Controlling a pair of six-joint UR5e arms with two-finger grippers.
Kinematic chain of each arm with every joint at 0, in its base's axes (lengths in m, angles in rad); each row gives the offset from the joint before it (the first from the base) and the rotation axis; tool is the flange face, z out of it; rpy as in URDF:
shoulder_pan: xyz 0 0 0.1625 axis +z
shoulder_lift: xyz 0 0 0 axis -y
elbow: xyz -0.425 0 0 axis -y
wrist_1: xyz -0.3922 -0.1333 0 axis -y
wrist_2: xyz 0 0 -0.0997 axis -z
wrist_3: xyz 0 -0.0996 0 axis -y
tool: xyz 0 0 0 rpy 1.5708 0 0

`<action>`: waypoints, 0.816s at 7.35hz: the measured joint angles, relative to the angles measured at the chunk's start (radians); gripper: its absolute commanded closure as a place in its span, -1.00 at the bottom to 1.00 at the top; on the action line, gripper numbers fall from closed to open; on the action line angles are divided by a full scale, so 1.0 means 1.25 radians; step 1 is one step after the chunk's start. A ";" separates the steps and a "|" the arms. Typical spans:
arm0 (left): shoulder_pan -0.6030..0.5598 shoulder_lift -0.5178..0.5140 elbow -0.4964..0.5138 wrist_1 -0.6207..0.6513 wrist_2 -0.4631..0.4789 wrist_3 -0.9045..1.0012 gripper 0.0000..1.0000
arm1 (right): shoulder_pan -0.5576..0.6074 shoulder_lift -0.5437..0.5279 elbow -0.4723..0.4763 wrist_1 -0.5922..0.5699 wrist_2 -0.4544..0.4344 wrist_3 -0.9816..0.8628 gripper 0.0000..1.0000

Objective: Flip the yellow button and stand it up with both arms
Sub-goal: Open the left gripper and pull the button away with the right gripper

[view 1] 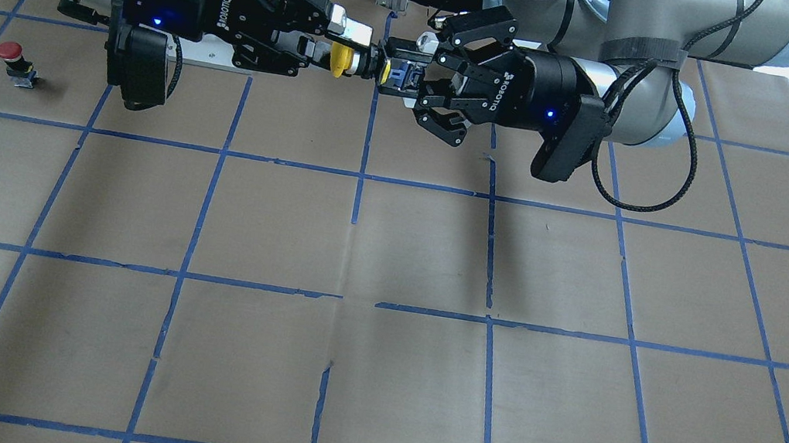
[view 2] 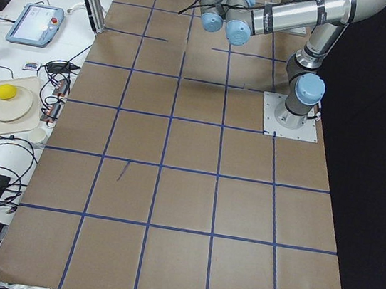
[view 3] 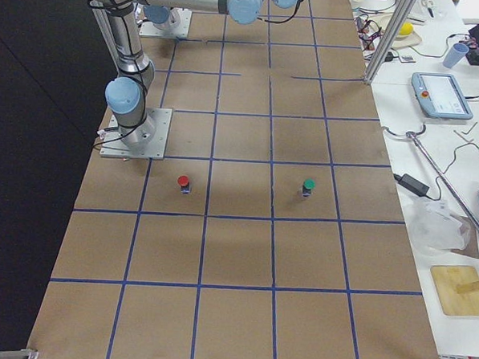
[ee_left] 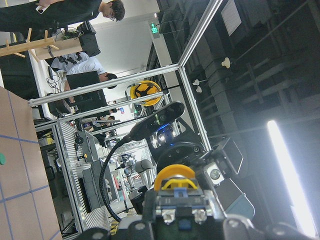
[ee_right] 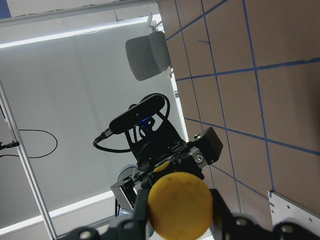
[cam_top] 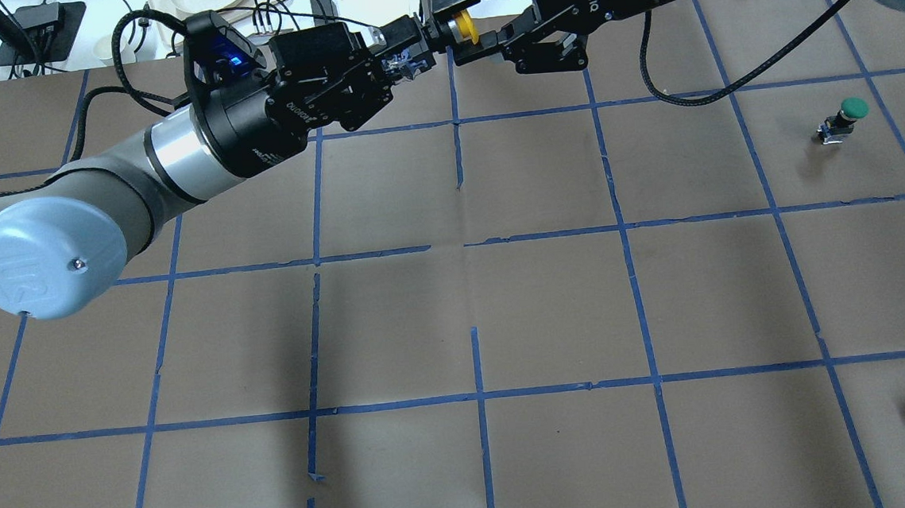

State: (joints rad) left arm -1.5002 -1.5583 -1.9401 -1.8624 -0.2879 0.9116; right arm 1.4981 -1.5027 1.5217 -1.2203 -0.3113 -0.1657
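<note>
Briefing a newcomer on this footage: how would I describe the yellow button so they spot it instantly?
Above the brown gridded table, near the robot's base, the left claw and right claw meet tip to tip. The yellow button lies sideways between them in mid-air; the red-capped button and green-capped button stand on the table.

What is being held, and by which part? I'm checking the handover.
The yellow button, mid-air: the left tool is letting go of its dark base; the right tool brackets its cap, grip unclear.
</note>
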 measured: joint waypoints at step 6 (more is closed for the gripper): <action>0.016 -0.025 0.041 0.018 0.021 -0.042 -0.99 | -0.052 -0.021 0.000 0.003 -0.194 -0.013 0.60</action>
State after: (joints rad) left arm -1.4802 -1.5894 -1.8882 -1.8403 -0.2622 0.8593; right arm 1.4328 -1.5289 1.5217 -1.2163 -0.5537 -0.1824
